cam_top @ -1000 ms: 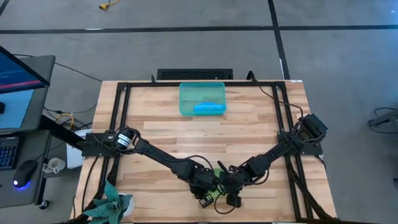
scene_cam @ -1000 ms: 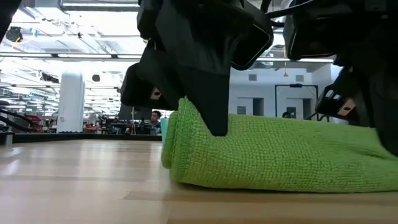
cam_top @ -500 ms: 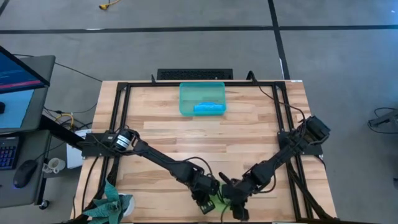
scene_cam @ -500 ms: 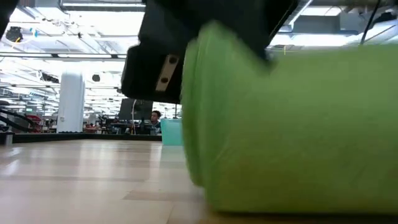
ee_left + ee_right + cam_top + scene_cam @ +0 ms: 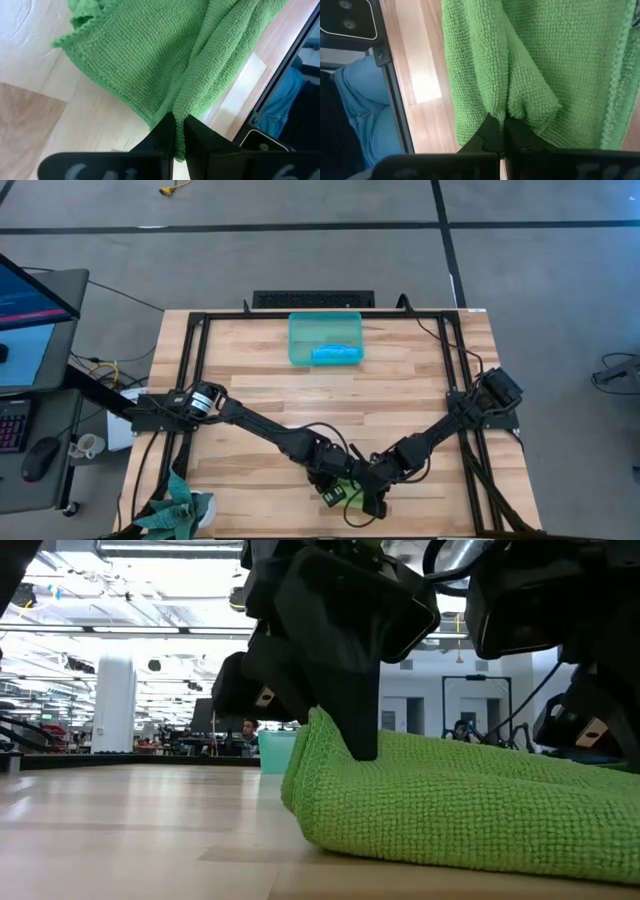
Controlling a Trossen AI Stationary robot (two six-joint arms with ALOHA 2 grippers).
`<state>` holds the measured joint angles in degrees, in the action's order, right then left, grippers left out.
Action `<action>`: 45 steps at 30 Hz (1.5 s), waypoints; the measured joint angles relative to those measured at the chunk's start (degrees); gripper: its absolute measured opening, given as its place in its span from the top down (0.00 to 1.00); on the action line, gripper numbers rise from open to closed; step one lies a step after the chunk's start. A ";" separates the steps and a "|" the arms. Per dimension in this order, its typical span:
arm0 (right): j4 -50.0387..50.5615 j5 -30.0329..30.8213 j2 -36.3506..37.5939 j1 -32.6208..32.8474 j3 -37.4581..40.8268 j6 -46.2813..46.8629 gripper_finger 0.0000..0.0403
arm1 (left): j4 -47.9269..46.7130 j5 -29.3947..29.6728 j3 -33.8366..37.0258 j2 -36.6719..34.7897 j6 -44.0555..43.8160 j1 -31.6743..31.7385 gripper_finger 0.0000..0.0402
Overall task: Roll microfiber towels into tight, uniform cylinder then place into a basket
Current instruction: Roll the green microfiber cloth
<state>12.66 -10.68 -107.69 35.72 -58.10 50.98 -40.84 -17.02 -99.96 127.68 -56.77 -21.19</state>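
The lime green microfiber towel point(image 5: 352, 496) lies bunched near the middle of the table's near edge, its underside on the wood point(image 5: 440, 820). Both grippers are shut on it, my left gripper point(image 5: 335, 492) at its left end and my right gripper point(image 5: 368, 502) at its right end. The teal-green basket point(image 5: 300, 330) stands at the far middle of the table. The rolled sky blue towel point(image 5: 335, 354) lies inside it along the near wall. My left gripper pinches a raised fold of the green towel point(image 5: 184, 107) between its two fingers, slanting down from the far left. In the low view its finger point(image 5: 355, 715) stands at the towel's left end, which rests on the table. My right gripper pinches a raised fold of the green towel point(image 5: 507, 107) between its two fingers, slanting down from the far right. The cloth spreads away from the fingers and lies on the table.
A black frame rail point(image 5: 190, 380) runs around the tabletop, close in front of the towel at the near edge point(image 5: 280, 85). A darker teal-green cloth point(image 5: 180, 505) hangs at the near left corner. Bare wood lies between the towel and the basket.
Both grippers swung toward the table's near edge, dragging the green towel with them, then came back toward the far side. The towel lies about where it was, its left end a little farther right and the bundle flatter. Both grippers stayed shut.
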 joint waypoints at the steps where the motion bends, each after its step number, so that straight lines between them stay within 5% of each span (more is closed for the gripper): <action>1: -0.12 0.23 -0.03 0.10 0.04 0.00 0.96 | 0.00 0.19 0.00 0.00 0.54 0.00 0.96; 15: 0.38 0.46 -0.19 0.18 0.21 -0.21 0.96 | 0.25 5.59 0.02 0.00 7.73 -0.42 0.80; 21: 0.58 0.46 -0.21 0.22 0.23 -0.37 0.96 | -0.46 2.10 0.04 0.00 13.77 -0.07 0.72; 36: 0.60 0.96 -0.23 0.20 0.23 -0.42 0.95 | -4.86 5.62 0.04 -2.37 16.70 -0.04 0.70; 45: 0.62 1.58 -0.23 0.22 0.25 -0.48 0.95 | -6.30 14.02 0.03 -8.78 18.29 -0.68 0.70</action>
<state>13.28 -9.10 -107.92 35.94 -57.84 50.50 -47.14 -3.00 -99.93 118.90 -38.48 -21.87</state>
